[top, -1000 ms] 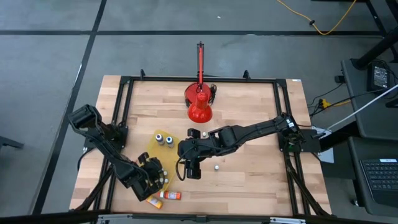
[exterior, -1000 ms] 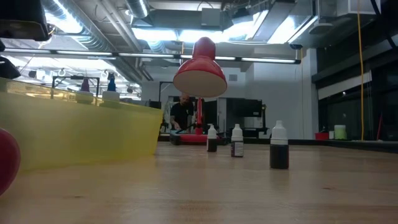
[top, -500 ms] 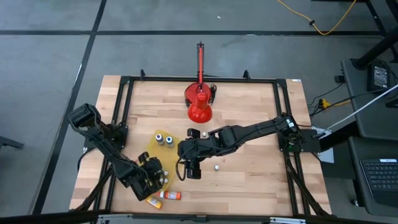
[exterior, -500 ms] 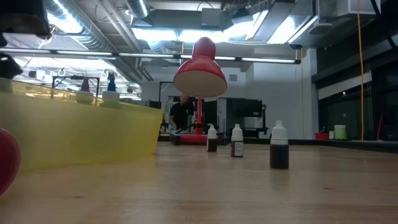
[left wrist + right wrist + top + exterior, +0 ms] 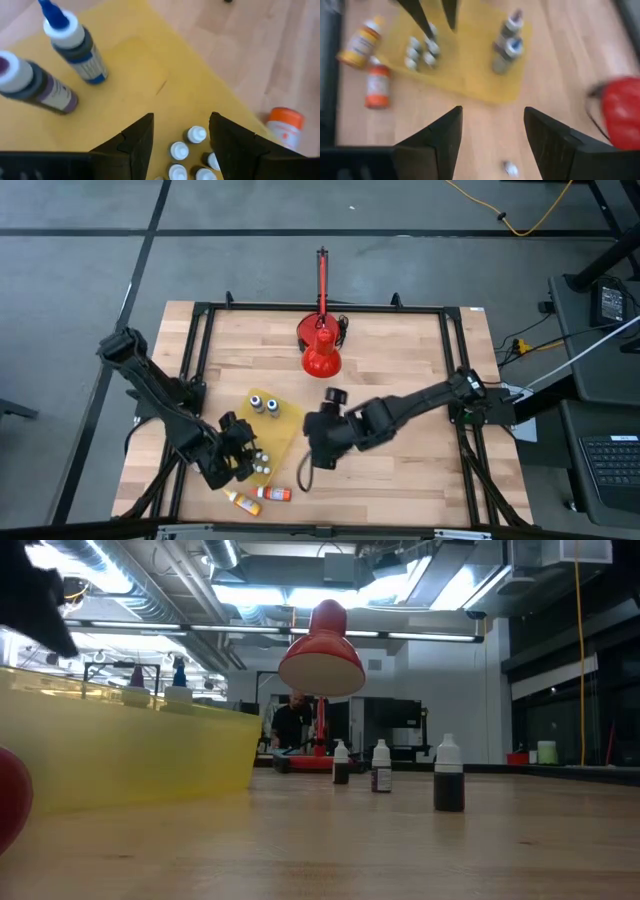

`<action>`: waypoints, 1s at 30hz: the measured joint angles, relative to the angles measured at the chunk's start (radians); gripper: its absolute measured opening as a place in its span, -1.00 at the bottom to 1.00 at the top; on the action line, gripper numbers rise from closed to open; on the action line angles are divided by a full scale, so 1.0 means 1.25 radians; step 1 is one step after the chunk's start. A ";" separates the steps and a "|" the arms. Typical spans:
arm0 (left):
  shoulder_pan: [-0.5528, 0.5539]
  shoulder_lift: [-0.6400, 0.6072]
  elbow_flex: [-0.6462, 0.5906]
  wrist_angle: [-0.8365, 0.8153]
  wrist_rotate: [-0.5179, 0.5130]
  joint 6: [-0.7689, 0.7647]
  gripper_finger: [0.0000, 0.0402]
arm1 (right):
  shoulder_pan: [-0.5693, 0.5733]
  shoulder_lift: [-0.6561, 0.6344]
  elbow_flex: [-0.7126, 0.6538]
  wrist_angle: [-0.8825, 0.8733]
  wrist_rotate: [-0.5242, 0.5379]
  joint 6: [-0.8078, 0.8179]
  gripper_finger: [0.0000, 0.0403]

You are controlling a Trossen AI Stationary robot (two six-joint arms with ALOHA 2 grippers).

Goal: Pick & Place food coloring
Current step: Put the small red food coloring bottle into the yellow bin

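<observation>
The food coloring is a set of small white-capped bottles. Several (image 5: 195,134) stand close together in the near corner of a yellow tray (image 5: 283,420). Three more (image 5: 381,766) stand upright on the bare wood in the low view; one (image 5: 510,167) also shows in the right wrist view. My left gripper (image 5: 180,137) hangs open just above the cluster in the tray (image 5: 262,464), touching none of them. My right gripper (image 5: 492,135) is open and holds nothing. It hovers over the table's middle (image 5: 308,445), right of the tray, pointing toward it.
Two taller bottles, one blue-tipped (image 5: 75,47) and one purple (image 5: 35,85), stand in the tray's far part. An orange bottle (image 5: 275,493) and a yellow one (image 5: 240,500) lie on the wood near the front edge. A red lamp (image 5: 321,355) stands at the far middle.
My left gripper has risen off the cluster of small bottles in the tray; the bottles stay standing. My right hand has shifted slightly toward the table's right edge and turned at the wrist.
</observation>
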 joint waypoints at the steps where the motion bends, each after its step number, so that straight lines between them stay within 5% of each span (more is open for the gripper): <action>1: 0.002 -0.014 0.000 0.000 0.000 0.012 -0.10 | 0.011 -0.001 -0.002 -0.023 0.024 0.023 0.06; 10: 0.034 -0.121 0.000 0.003 -0.001 0.080 -0.09 | 0.149 -0.004 -0.030 -0.331 0.225 0.379 0.06; 19: 0.061 -0.205 0.000 0.037 -0.002 0.146 -0.09 | 0.277 -0.008 -0.254 -0.329 0.282 0.803 0.06; 24: 0.072 -0.236 0.000 0.052 -0.001 0.174 -0.09 | 0.330 -0.007 -0.401 -0.209 0.288 0.939 0.06; 30: 0.075 -0.255 0.000 0.061 -0.001 0.184 -0.09 | 0.366 -0.008 -0.560 0.038 0.332 0.948 0.06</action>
